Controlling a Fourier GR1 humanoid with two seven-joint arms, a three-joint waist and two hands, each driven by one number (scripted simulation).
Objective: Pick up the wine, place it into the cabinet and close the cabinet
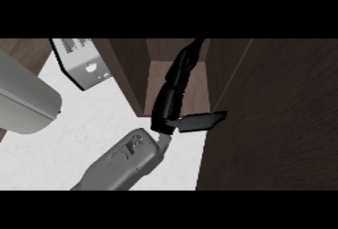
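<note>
My left hand (173,105) reaches up from the counter into the open cabinet (132,76), with its grey forearm (128,161) coming in from the lower edge. A dark slender shape, which looks like the wine (189,56), runs on from the hand deeper over the cabinet's lighter brown floor (198,85). Hand and bottle are both black and merge, so I cannot make out the grip. The cabinet's door (277,116) stands swung open at the right and fills that side of the view. My right hand does not show.
A white appliance (82,62) sits on the pale counter (79,129) just left of the cabinet. A large grey rounded object (23,96) fills the left edge. The open door's edge stands close to the right of my wrist.
</note>
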